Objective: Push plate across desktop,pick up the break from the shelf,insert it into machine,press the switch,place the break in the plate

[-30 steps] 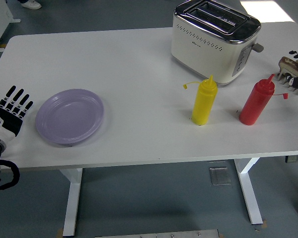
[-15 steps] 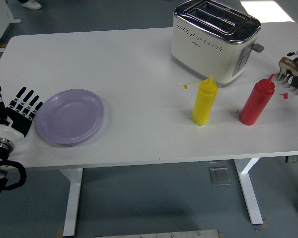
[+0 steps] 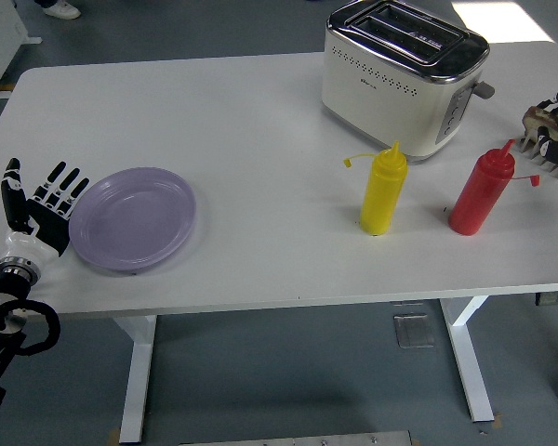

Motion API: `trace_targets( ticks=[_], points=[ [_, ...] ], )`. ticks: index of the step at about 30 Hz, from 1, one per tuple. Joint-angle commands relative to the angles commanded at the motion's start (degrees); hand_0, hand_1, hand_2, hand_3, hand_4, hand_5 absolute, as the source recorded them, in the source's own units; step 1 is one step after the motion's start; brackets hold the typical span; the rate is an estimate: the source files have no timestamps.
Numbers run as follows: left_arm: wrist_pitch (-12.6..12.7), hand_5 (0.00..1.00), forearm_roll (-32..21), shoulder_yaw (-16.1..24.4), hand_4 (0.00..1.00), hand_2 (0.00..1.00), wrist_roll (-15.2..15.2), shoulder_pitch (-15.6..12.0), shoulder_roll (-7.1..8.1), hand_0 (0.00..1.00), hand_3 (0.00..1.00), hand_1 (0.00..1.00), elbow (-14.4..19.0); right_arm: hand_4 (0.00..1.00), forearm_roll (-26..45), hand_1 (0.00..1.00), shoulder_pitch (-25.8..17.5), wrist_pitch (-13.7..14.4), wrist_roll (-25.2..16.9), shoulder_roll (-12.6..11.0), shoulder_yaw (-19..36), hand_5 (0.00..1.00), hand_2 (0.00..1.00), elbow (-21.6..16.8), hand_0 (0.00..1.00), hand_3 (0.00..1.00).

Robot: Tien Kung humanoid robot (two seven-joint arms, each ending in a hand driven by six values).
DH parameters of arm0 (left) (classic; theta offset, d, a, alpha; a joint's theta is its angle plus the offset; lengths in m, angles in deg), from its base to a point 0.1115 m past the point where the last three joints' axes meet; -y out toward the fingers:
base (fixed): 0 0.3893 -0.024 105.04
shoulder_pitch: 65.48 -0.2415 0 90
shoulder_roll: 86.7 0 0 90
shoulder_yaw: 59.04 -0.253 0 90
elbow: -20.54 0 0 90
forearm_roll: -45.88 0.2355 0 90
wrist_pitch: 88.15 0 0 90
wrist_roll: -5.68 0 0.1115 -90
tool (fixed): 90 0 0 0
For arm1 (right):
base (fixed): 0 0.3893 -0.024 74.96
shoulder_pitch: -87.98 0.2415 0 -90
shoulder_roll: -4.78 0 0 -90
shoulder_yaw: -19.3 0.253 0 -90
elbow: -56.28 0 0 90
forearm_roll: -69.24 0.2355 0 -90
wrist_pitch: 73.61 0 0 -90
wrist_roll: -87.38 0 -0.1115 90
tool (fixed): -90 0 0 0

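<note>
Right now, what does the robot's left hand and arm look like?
The left hand is black with white patches on its finger segments and five slim fingers. A white and silver cuff forms the wrist, and black cables loop beside the black forearm below it.

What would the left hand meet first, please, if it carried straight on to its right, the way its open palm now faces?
Most likely the purple plate: the left hand stands open right at its left rim, fingers up, though actual contact is unclear. Beyond the plate lies bare table.
</note>
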Motion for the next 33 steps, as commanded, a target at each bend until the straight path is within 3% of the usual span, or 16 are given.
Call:
trace_targets(
  ticks=[1,6,7,12,13,26,33],
  points=[
    [0.0,0.998,0.0,-0.2,0.803,0.716,0.0,0.1,-0.03,0.846,0.716,0.77,0.0,0.503,0.0,0.591,0.0,0.1,0.0,0.0,0.0,0.043,0.544,0.0,0.537,0.613],
    [0.1,0.998,-0.2,-1.2,0.803,0.716,-0.1,0.4,-0.16,0.846,0.716,0.77,0.3,0.503,0.5,0.591,0.1,0.3,0.1,0.0,-0.2,0.043,0.544,-0.3,0.537,0.613],
    [0.1,0.998,-0.3,-1.5,0.807,0.715,-0.1,0.5,-0.18,0.846,0.716,0.769,0.4,0.344,0.6,0.581,0.1,0.4,0.1,0.0,-0.3,0.002,0.529,-0.3,0.524,0.558],
    [0.1,0.998,-0.6,-2.9,0.807,0.715,-0.1,0.9,-0.27,0.846,0.716,0.769,0.7,0.344,1.1,0.581,0.2,0.8,0.2,0.0,-0.4,0.002,0.529,-0.3,0.524,0.558],
    [0.2,0.998,-0.7,-3.3,0.807,0.714,-0.1,1.0,-0.29,0.845,0.715,0.769,0.8,0.287,1.2,0.573,0.3,1.0,0.3,0.0,-0.5,0.002,0.519,-0.3,0.51,0.542],
    [0.3,0.998,-1.4,-6.2,0.807,0.715,-0.1,1.7,-0.57,0.845,0.716,0.771,2.1,0.271,2.4,0.558,0.3,2.5,0.4,-0.2,-0.2,0.002,0.515,-0.6,0.486,0.537],
    [0.4,0.998,-1.6,-7.3,0.807,0.715,-0.2,1.9,-0.65,0.847,0.718,0.772,2.8,0.273,6.4,0.538,0.1,4.8,1.2,-0.5,-0.6,0.002,0.509,-1.6,0.466,0.527]
  ],
)
